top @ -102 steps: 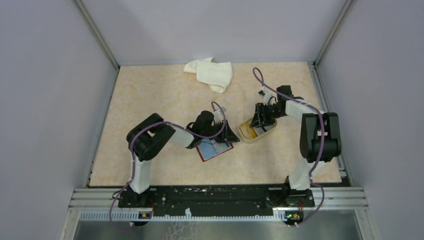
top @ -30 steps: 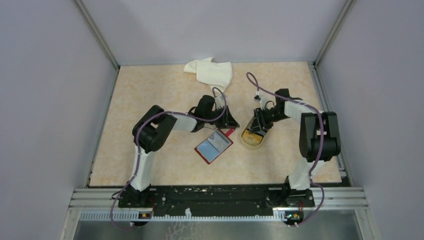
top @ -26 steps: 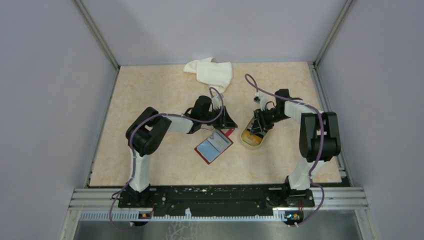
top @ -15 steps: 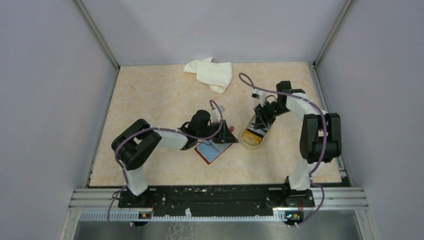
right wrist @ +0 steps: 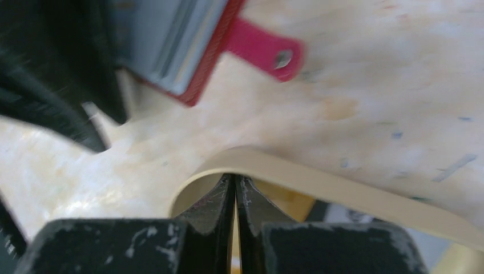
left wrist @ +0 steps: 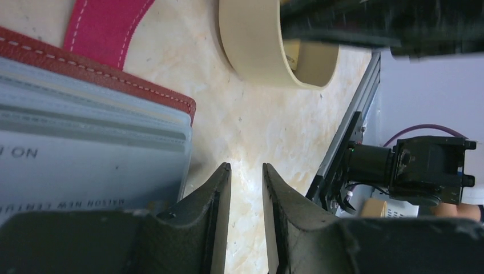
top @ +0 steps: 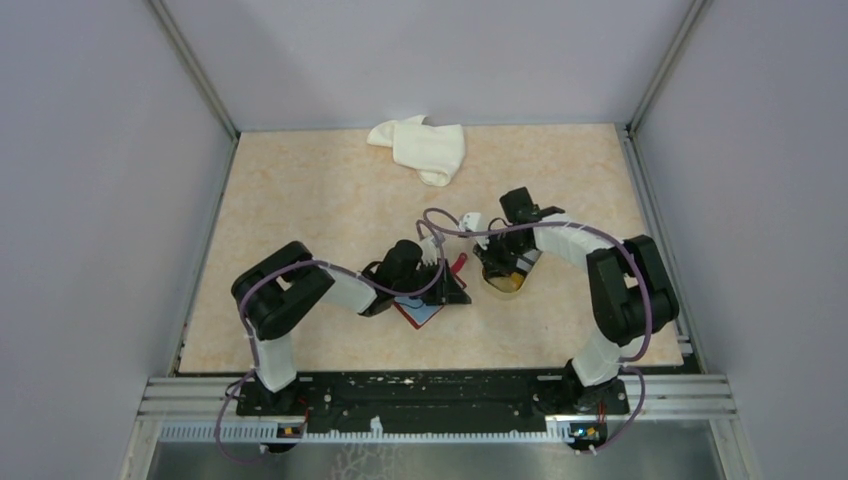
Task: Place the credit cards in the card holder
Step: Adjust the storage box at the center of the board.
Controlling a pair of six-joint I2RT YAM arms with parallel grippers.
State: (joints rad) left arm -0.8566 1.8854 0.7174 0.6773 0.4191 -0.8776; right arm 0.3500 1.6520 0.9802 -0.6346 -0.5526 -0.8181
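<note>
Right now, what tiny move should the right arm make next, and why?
Probably lift the right tool straight up, slowly. It is shut low in the tray, right beside the open holder, with the left tool at its edge. Whether it pinches a card is hidden, so a small lift would show.

Left wrist view, lower left: on the pale card [left wrist: 85, 165] tucked in the card holder [left wrist: 131, 85] you can read "NO" at the frame's left edge. Below it runs a line of small capitals, of which only "NEW" is certain. Elsewhere you will find no legible print.
</note>
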